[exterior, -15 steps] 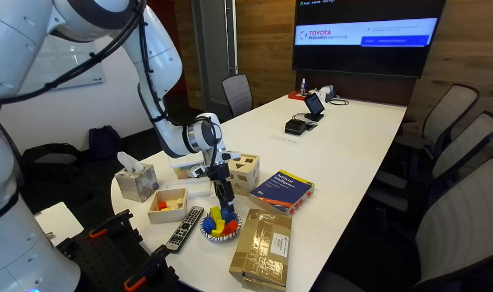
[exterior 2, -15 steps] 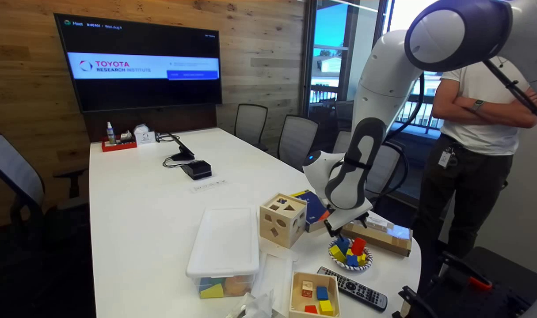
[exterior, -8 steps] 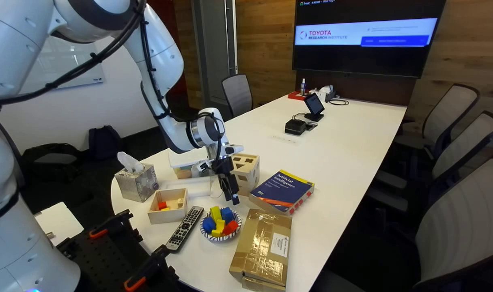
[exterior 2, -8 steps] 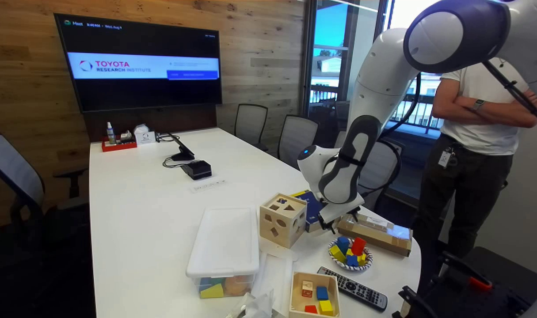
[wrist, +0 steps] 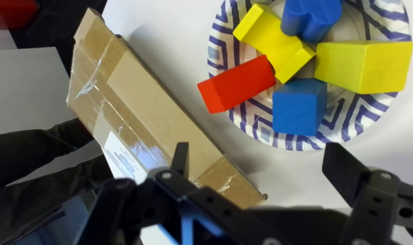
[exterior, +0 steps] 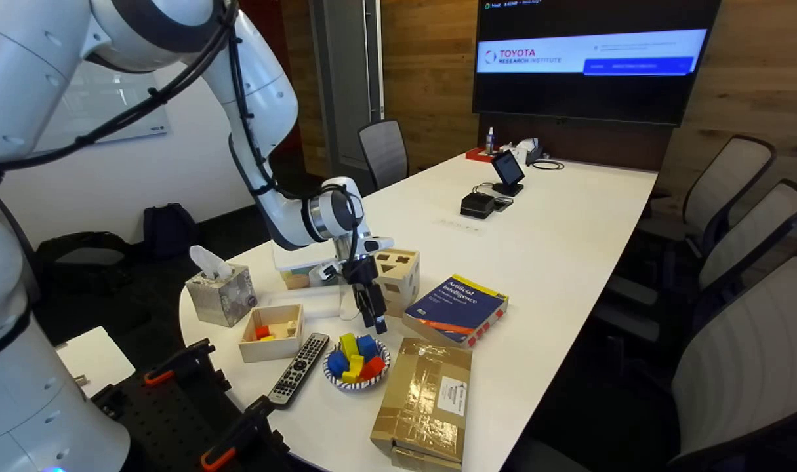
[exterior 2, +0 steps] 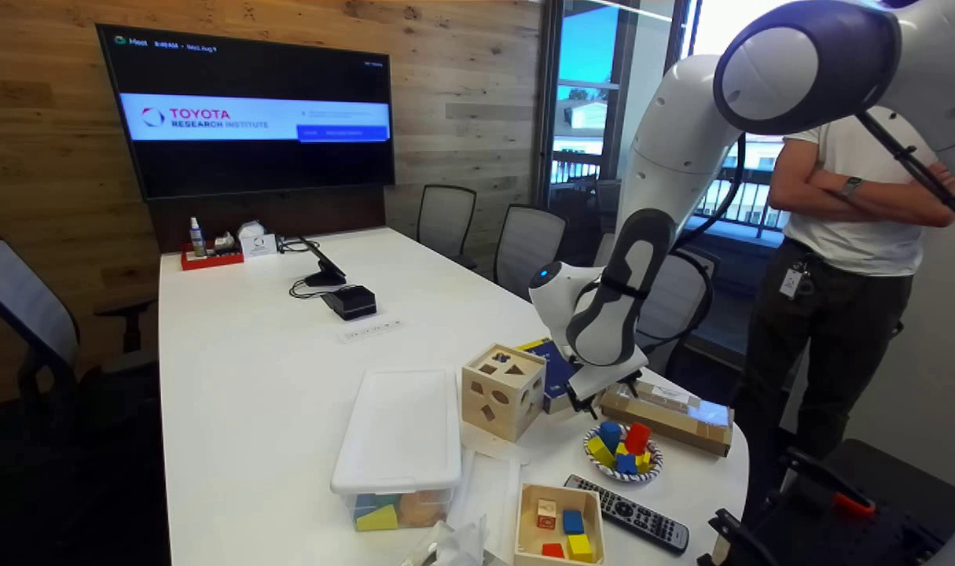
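1. Wrist view: your jaws stand wide apart with nothing between them, beside a patterned bowl; the blue block near its rim looks like the closest thing to them, not touched.
2. A second ago you had the jaws closer to that blue block; now they are a little away from it and hang past the bowl's edge, on the side toward the shape-sorting cube and the book.
3. For your work, that shift leaves the blue block sitting in the bowl and your grip free; over the last half second the arm has hardly moved.
4. Sharing the bowl with it are a red block, one end reaching over the rim in the wrist view, a long yellow block, a notched yellow block and a lobed blue block.
5. Around you on the white surface, a cardboard box lies just beside the bowl, a remote control lies on its opposite side, and beyond the remote control stands a wooden tray holding more blocks.
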`<state>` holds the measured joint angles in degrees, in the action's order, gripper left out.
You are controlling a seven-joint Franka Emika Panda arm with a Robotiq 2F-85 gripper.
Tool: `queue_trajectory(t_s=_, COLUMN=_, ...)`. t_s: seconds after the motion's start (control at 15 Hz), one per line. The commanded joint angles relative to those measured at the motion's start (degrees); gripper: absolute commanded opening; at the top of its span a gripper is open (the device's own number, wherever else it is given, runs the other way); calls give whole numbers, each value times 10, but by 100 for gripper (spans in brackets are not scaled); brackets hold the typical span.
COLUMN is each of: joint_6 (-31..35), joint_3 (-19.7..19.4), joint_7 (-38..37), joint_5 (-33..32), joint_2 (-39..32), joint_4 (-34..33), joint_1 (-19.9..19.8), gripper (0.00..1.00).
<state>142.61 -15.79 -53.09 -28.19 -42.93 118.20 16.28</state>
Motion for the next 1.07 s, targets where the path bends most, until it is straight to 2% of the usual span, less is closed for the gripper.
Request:
queue_trajectory(t_s=0.0, joint_6=-38, joint_3=1, joint_7=-2, joint_5=22, joint_2=-46, joint_4=-49, joint_1=0, gripper=100)
queue_trajectory(t_s=0.27, joint_6=-43, joint_3=-7, joint_7=-14, joint_5=23, joint_2=-77, joint_4=-70, joint_1=16, gripper=100)
queue_trajectory(t_s=0.33, joint_6=-27, joint_3=-3, joint_7=2, joint_5=25, joint_2=-66, joint_4=-56, joint_1=4, gripper=100)
queue_trajectory(t_s=1.0, joint_6=-27, joint_3=-5, joint_7=1, joint_5=25, joint_2=-79, joint_4=-65, joint_1=11, gripper=100)
